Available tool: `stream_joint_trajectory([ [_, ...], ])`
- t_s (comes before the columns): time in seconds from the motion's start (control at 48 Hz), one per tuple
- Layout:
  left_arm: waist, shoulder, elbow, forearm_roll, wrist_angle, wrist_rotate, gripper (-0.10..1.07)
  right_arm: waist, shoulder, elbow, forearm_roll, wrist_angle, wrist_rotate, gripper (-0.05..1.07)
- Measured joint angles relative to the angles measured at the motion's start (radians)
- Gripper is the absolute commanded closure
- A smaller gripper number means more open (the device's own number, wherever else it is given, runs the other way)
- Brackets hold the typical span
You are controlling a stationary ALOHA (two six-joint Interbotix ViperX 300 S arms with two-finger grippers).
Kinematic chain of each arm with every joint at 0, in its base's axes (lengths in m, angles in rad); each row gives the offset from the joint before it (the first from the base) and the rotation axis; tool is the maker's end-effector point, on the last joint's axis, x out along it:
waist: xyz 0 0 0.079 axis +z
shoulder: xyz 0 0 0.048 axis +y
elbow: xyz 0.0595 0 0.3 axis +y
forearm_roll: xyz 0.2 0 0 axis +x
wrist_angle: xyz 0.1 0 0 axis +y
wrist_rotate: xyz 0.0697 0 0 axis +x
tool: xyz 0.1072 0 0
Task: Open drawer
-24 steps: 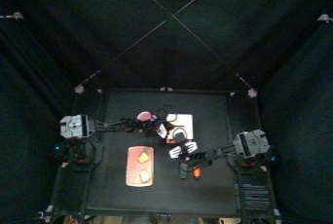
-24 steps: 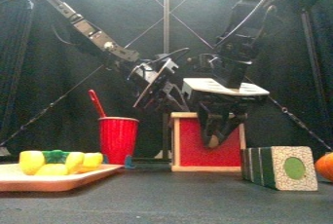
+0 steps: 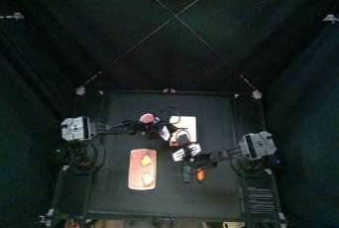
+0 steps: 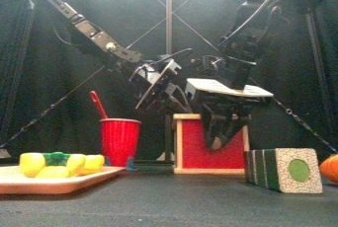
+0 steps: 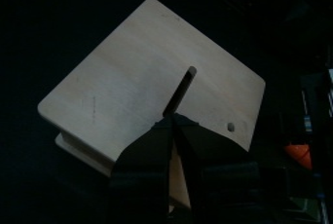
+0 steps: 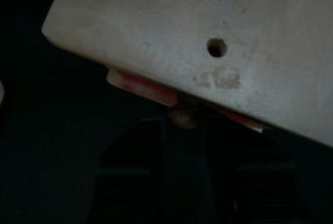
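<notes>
- A robot test pen in a lab, not a home or shop: black curtains [image 3: 40, 123] hang on every side of one small black surface [image 3: 212, 108].
- Thin wires [image 3: 172, 14] cross upright at the back, bracing the frame that carries the curtains around the surface.
- Two black robot arms, the left arm [image 4: 93, 34] and the right arm [image 4: 258, 19], reach in over the surface from opposite sides.
- The things set on the surface look like practice props: a red cup [image 4: 119, 140], a board [image 4: 53, 179] with toy food, a green-patterned box [image 4: 284, 169] and a drawer [image 4: 211, 142] standing at its middle.
</notes>
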Motion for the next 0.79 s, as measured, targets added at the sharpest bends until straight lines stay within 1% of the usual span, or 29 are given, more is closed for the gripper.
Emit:
stream_joint_trajectory([
  [0.146,0.000,-0.002,-0.002,0.000,0.002,0.000,0.48,-0.002,-0.009,0.002,0.043,-0.038,-0.052,0.59],
  [0.333,0.000,0.000,-0.002,-0.008,0.002,-0.002,0.48,0.009,-0.015,0.002,0.081,-0.046,-0.097,0.59],
  [0.479,-0.002,0.002,-0.003,-0.009,0.002,0.000,0.48,0.021,-0.018,0.003,0.089,-0.052,-0.103,0.59],
  [0.792,0.000,0.003,-0.005,-0.020,0.002,0.000,0.48,0.077,-0.028,0.018,0.098,-0.067,-0.106,0.59],
])
